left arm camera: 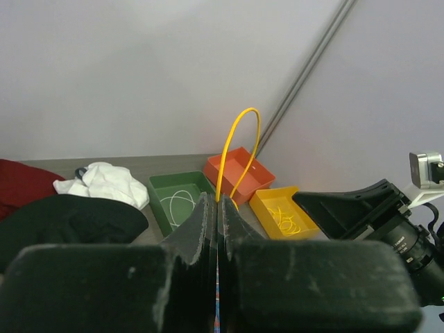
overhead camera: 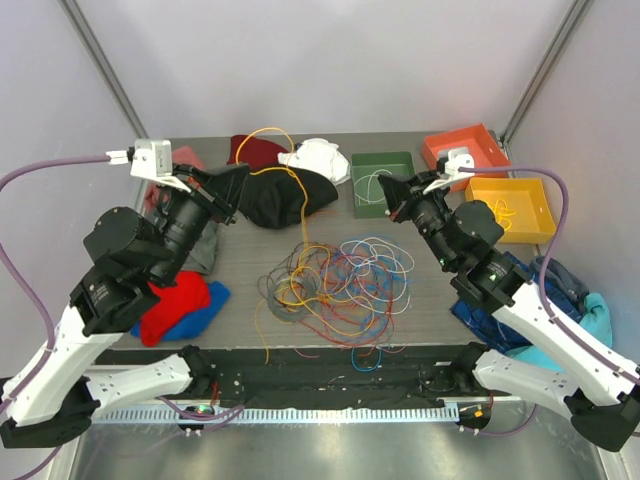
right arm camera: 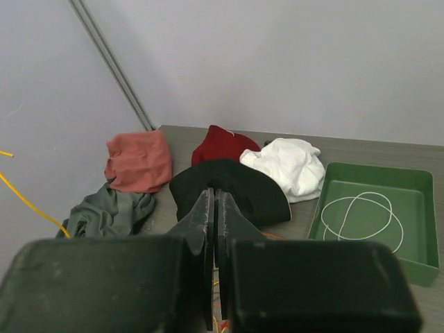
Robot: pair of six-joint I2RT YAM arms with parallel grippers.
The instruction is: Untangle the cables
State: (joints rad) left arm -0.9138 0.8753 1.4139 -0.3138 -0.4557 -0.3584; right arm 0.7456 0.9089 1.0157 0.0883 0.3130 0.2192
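The left gripper [left arm camera: 217, 202] is pinching a light, floppy yellow cable [left arm camera: 229, 142] by its loop; the right gripper [right arm camera: 214, 202] is closed.

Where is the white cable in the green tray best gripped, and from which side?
Probably grip the white cable where its loops cross, from straight above: it lies flat in the green tray, whose walls block a sideways approach.

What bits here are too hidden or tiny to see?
- Left wrist view: the yellow cable below the pinch, hidden by the left end effector.
- Right wrist view: whether the shut right end effector pinches anything; it hides its own grip.
- Top view: which of the tangled cables lies over which; too thin.
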